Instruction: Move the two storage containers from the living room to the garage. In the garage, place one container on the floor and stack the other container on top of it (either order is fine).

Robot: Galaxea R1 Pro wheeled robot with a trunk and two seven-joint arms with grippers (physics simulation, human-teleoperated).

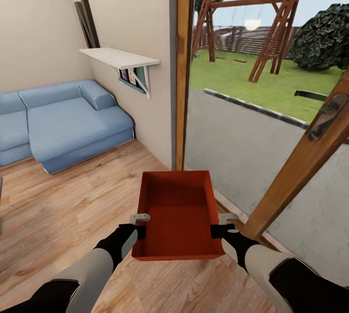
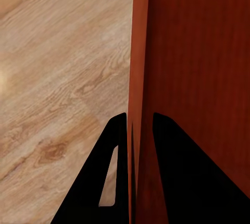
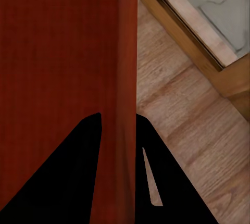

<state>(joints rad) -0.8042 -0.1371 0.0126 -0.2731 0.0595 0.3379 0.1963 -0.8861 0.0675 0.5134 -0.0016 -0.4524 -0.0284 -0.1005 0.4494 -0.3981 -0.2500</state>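
Note:
An orange-red storage container with no lid hangs above the light wood floor of the living room, held level between both arms. My left gripper is shut on its left wall, one finger inside and one outside, as the left wrist view shows on the wall. My right gripper is shut on the right wall in the same way. The container is empty inside.
A glass door with a wooden frame stands straight ahead, and its open leaf leans in at the right. A blue sofa sits at the left under a white wall shelf. Wood floor spreads to the left.

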